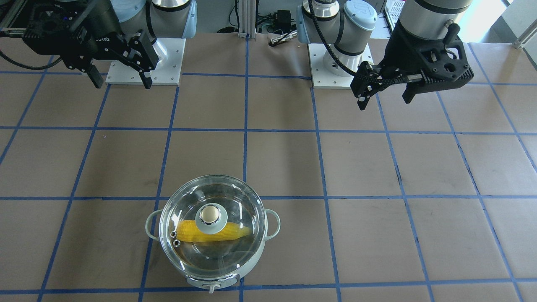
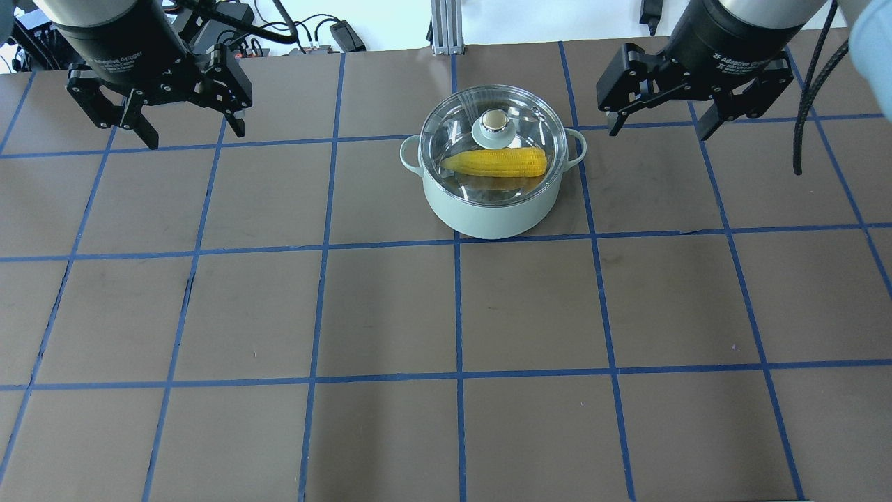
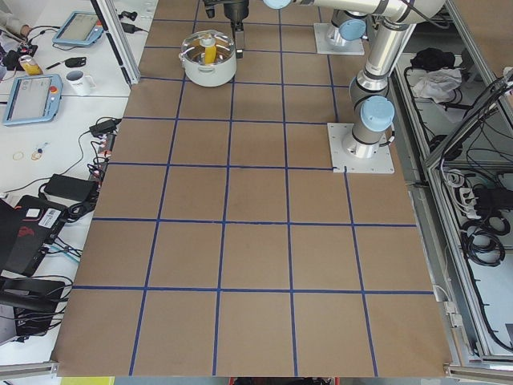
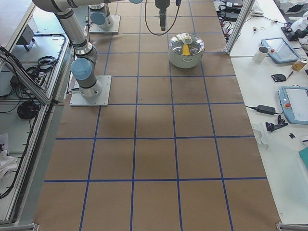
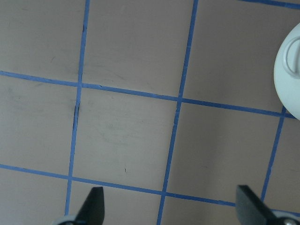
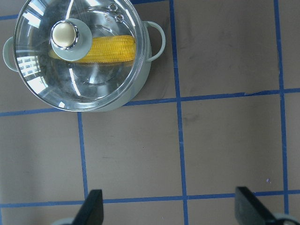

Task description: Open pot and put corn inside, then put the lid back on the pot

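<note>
The mint-green pot (image 2: 488, 216) stands at the far middle of the table with the glass lid (image 2: 456, 125) sitting on it. The yellow corn (image 2: 498, 162) lies inside, seen through the glass. The right wrist view shows the lid (image 6: 42, 79), the corn (image 6: 115, 48) and the pot handle (image 6: 159, 40). My left gripper (image 2: 195, 137) is open and empty, raised well to the left of the pot. My right gripper (image 2: 658, 131) is open and empty, raised to the pot's right. In the front view the pot (image 1: 212, 286) is near, the left gripper (image 1: 385, 103) at right, the right gripper (image 1: 123, 84) at left.
The table is brown paper with a blue tape grid. Two white arm base plates (image 1: 144, 63) sit at the robot's side. The pot's edge (image 5: 289, 79) shows in the left wrist view. Side benches hold tablets and cables (image 3: 32, 96).
</note>
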Robot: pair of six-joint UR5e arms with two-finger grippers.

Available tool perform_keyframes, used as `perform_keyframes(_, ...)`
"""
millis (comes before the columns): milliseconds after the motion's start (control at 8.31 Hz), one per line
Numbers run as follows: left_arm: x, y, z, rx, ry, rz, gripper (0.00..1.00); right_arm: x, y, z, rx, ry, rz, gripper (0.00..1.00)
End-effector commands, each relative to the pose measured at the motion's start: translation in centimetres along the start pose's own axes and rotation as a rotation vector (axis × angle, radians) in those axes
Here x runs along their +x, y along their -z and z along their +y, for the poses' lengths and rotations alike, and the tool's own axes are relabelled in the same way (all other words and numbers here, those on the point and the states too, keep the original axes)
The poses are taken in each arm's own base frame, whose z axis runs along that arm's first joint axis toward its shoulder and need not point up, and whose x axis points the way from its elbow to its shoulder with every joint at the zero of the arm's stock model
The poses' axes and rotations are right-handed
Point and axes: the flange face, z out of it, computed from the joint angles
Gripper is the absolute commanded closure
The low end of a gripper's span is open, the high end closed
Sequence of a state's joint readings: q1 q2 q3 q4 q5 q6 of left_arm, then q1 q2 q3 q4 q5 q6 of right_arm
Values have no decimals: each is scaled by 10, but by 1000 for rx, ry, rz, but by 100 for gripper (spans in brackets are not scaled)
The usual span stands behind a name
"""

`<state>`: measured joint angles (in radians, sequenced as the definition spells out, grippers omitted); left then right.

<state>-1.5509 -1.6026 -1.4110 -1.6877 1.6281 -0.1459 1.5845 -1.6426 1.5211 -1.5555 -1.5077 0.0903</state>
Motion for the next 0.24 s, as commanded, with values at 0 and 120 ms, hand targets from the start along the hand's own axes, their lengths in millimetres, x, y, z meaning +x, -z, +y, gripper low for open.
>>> perform_keyframes(0,0,1,1,1,1,1,0,0,-1,0,-3,6,2,0)
perform_keyframes(120,-1,6,5,8,3,2,0,0,-1,0,-5,6,2,0)
